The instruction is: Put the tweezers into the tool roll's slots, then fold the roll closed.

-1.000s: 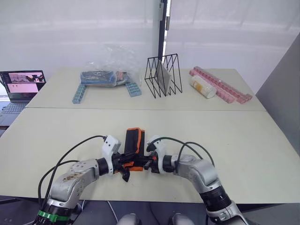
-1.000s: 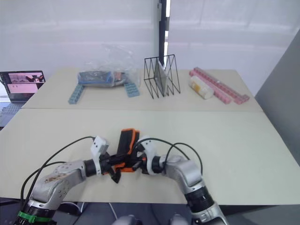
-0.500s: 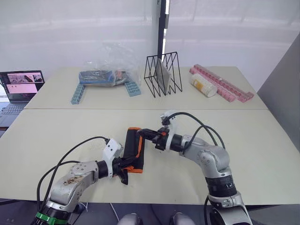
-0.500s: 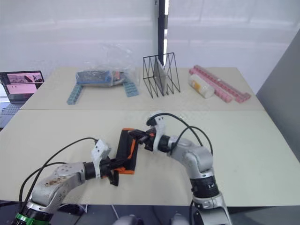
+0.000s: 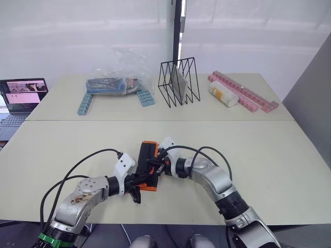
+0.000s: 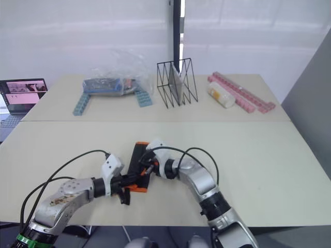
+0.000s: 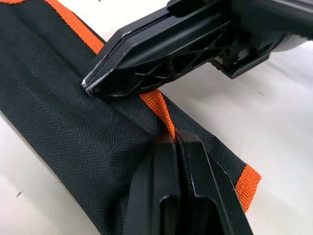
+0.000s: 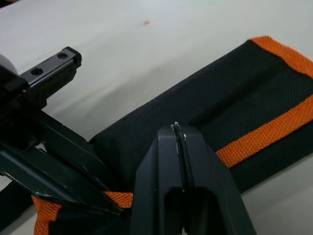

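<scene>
1. Left gripper (image 7: 177, 139): fingers pressed together, tips resting on the orange trim of the tool roll (image 5: 147, 164) at its near end; whether any fabric sits between them cannot be told.
2. Right gripper (image 8: 178, 132): fingers likewise pressed together, tip laid flat on the black fabric just beside the orange band, apparently pressing down rather than pinching.
3. Both grippers meeting over the near part of the roll, right one (image 5: 156, 166) slightly farther along it, left one (image 5: 135, 182) at the near corner; roughly equal in reach, tips close together.
4. Tool roll lying folded on the front table (image 5: 269, 165), near its front edge, long axis running away from the robot with a slight tilt, orange end cap at the far end.
5. Tweezers and slots hidden, presumably inside the fold.
6. Likely step: closing or flattening the roll; next move hinges on the roll's length stretching away from both tips.
7. Farther back: wire rack (image 5: 179, 81), plastic bag (image 5: 120, 77), pink trays (image 5: 243, 93), laptop (image 5: 21, 94).
</scene>
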Motion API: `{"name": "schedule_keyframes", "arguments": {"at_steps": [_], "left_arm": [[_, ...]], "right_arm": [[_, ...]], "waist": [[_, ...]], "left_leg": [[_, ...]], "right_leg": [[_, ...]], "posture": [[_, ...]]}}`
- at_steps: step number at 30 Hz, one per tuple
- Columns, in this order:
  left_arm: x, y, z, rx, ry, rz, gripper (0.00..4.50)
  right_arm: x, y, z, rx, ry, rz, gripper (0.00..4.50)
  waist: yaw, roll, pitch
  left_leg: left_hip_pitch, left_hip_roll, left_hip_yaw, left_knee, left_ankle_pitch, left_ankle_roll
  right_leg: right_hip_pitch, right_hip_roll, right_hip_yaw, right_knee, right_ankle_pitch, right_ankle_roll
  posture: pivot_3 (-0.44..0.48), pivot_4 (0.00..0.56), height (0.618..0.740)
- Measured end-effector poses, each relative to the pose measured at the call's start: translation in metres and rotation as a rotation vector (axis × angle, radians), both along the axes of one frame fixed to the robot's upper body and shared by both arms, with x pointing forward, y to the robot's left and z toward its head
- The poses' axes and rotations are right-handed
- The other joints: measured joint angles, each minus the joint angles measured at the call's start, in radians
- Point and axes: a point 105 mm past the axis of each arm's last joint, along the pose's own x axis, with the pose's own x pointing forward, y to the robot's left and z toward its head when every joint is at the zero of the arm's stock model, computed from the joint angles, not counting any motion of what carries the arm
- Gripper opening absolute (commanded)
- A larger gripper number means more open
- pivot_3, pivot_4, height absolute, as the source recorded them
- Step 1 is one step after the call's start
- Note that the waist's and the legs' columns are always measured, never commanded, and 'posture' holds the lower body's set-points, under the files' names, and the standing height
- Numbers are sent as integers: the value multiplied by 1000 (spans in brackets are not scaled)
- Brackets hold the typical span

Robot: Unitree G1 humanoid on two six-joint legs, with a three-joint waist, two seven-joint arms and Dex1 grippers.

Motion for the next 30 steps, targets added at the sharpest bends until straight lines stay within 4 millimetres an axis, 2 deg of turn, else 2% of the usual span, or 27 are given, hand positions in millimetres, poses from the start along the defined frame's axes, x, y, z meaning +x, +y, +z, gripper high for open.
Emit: {"name": "schedule_keyframes", "arguments": {"at_steps": [1, 4, 8, 11, 16, 20, 23, 24, 27, 30], "left_arm": [[0, 0, -1, 5, 0, 0, 13], [-4, 1, -2, 15, 4, -8, 824], [-13, -2, 1, -5, 8, -50, 2185], [-22, 5, 9, -5, 22, -98, 3166], [-36, 19, 33, -96, 118, -156, 3166], [-37, 27, 48, -144, 132, -169, 3166], [-30, 33, 48, -154, 125, -148, 3166], [-25, 35, 49, -159, 110, -135, 2639], [-12, 33, 52, -165, 48, -133, 1742], [-7, 25, 47, -172, 30, -166, 676]], "right_arm": [[0, 0, -4, -14, -2, 5, 0], [1, 2, -9, -16, -8, 21, 0], [1, 2, -12, -6, -12, 29, 0], [0, 2, -14, -6, -5, 27, 0], [-1, 3, -15, 4, 1, 24, 0], [0, 3, -14, 9, 1, 19, 0], [-1, 3, -15, 10, 4, 16, 0], [-1, 3, -15, 10, 4, 15, 0], [-1, 3, -16, 12, 5, 13, 0], [-2, 4, -15, 16, 4, 10, 0]], "waist": [[-1, 0, 0], [-9, 0, -3], [-11, 1, -4], [-14, -1, -3], [-20, -4, 2], [-19, -6, 3], [-18, -6, 3], [-17, -6, 3], [-17, -7, 3], [-20, -7, 3]], "left_leg": [[4, 0, 0, -1, 0, 0], [10, 0, 1, -4, 0, 0], [10, 0, 2, -4, 0, 0], [8, 1, 2, -4, 0, 0], [8, 2, 3, -4, 0, 0], [8, 2, 3, -4, 0, -1], [8, 2, 3, -4, 0, -1], [9, 2, 3, -4, 0, -1], [8, 2, 3, -4, 1, -2], [8, 2, 3, -4, 1, -2]], "right_leg": [[3, 0, 0, -1, 0, 0], [5, 0, 1, -3, -1, 1], [5, 0, 2, -1, -1, 1], [4, 1, 4, 0, -1, 0], [3, 2, 5, 2, -2, -2], [3, 2, 5, 2, -2, -2], [3, 2, 5, 2, -2, -2], [3, 2, 5, 3, -2, -2], [3, 2, 5, 3, -2, -2], [2, 2, 5, 3, -2, -2]], "posture": [[0, 150, 737], [0, 150, 737], [0, 150, 737], [0, 150, 737], [0, 150, 737], [0, 150, 737], [0, 150, 737], [0, 150, 737], [0, 150, 737], [0, 150, 737]]}}
